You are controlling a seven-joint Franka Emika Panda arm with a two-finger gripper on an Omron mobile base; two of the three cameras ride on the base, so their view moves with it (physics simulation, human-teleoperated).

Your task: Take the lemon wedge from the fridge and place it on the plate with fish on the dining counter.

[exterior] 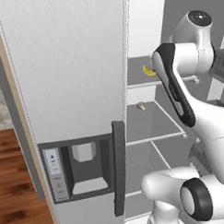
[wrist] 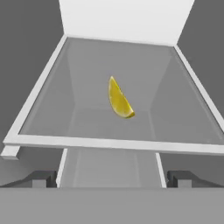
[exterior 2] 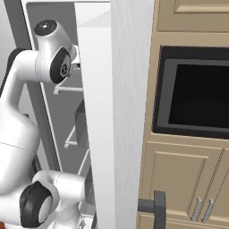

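Straight ahead of your jaws, wide open and empty, the lemon wedge (wrist: pixel 119 99) lies mid-shelf; its long axis runs roughly lengthwise away from them.

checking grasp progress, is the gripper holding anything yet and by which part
Nothing is held. The gripper has its jaws open and apart from the lemon wedge, which lies alone on the fridge shelf.

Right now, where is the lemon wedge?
The lemon wedge lies alone mid-shelf in the open fridge, one shelf above the beige lump, ahead of the open gripper.
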